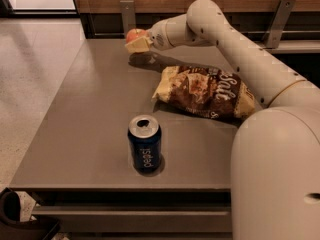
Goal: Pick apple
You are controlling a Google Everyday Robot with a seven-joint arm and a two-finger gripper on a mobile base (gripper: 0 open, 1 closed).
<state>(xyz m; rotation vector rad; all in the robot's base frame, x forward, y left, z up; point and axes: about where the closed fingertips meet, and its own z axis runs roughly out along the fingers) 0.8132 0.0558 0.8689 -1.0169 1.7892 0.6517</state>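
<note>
The apple (133, 34) is small, round and reddish-orange. It sits between the fingers of my gripper (136, 41) at the far back of the grey table (85, 114), left of centre. My gripper is shut on the apple and holds it a little above the tabletop, with its shadow on the surface below. The pale fingers hide the apple's lower right part. My arm reaches in from the right, over the table.
A brown chip bag (205, 91) lies flat at mid-table under my arm. An opened blue Pepsi can (144, 144) stands near the front edge. A wooden wall with metal brackets (127, 14) runs behind the table. Floor lies to the left.
</note>
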